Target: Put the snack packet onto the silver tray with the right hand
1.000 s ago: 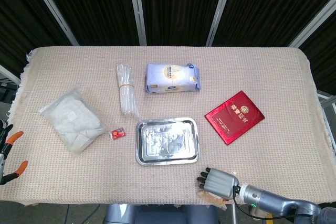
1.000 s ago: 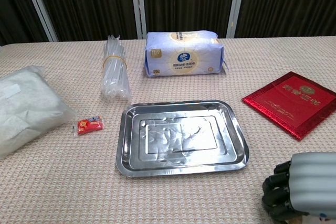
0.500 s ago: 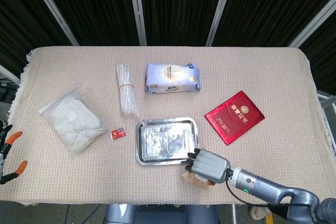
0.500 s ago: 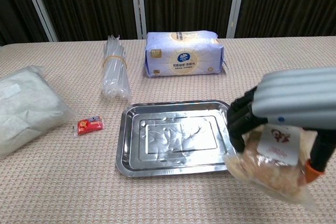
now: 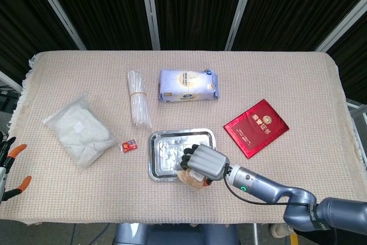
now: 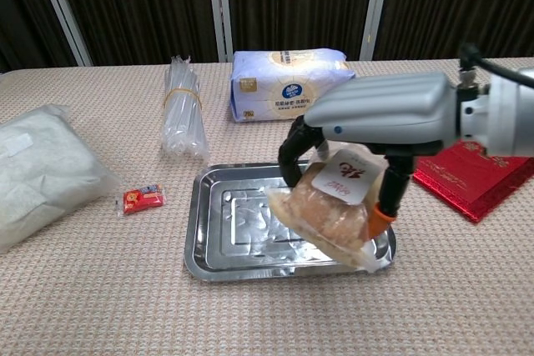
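1. My right hand [image 6: 380,114] is at centre-right of the chest view, palm down, with the snack packet [image 6: 329,214] hanging beneath it.
2. The dark fingers [image 6: 294,152] curl over the packet's left edge and the orange-tipped thumb presses its right side, so it is pinched between them.
3. The packet hangs tilted above the right half of the silver tray [image 6: 217,231]; I cannot tell whether its lower corner touches the tray.
4. The tray lies on the table [image 5: 298,84] at lower centre of the head view.
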Tool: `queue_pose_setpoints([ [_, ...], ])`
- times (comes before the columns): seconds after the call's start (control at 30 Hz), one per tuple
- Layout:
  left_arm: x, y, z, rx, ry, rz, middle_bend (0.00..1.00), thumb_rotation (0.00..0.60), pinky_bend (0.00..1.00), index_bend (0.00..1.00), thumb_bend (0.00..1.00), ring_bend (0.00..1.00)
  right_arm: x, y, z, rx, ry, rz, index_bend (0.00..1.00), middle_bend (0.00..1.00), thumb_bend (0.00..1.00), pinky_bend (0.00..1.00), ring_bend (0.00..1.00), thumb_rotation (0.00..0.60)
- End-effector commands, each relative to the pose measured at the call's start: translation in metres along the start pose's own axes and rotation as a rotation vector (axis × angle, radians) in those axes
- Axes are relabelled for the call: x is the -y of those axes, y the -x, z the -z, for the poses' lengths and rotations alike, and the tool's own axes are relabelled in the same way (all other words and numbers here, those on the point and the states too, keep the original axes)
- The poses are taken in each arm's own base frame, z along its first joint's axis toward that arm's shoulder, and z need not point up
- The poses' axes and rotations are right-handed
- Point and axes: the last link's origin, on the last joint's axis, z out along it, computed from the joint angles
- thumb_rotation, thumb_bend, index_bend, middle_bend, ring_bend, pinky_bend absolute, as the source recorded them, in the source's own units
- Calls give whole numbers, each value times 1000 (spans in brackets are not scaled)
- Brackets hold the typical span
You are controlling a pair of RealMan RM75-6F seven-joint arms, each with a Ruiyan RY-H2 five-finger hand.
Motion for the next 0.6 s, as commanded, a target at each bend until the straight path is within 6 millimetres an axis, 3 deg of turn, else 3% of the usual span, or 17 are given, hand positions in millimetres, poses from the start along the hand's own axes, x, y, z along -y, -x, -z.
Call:
queue_pose_setpoints([
  [0.03, 1, 1, -1, 5, -3, 5, 0, 600, 0, 157, 281, 0, 1, 4, -29, 13, -4, -10, 496, 376, 16, 389, 247, 600],
  [0.23, 4, 5, -2, 24, -17, 3, 0, 600, 0, 157, 282, 0, -2, 13, -66, 19, 12, 21, 473, 353, 17, 389, 222, 600],
  [0.43, 8, 6, -1, 28, -31, 1, 0, 600, 0, 157, 283, 0, -10, 15, -86, 26, 49, 32, 294, 254, 17, 318, 140, 600],
  [0.5, 7, 6, -1, 30, -29, 2, 0, 600, 0, 157, 282, 0, -14, 14, -88, 24, 62, 49, 125, 127, 16, 179, 52, 600],
  [0.6, 6, 6, -2, 27, -24, 3, 0, 600, 0, 155, 283, 0, -23, 16, -85, 67, 92, 75, 0, 0, 17, 3, 0, 600],
])
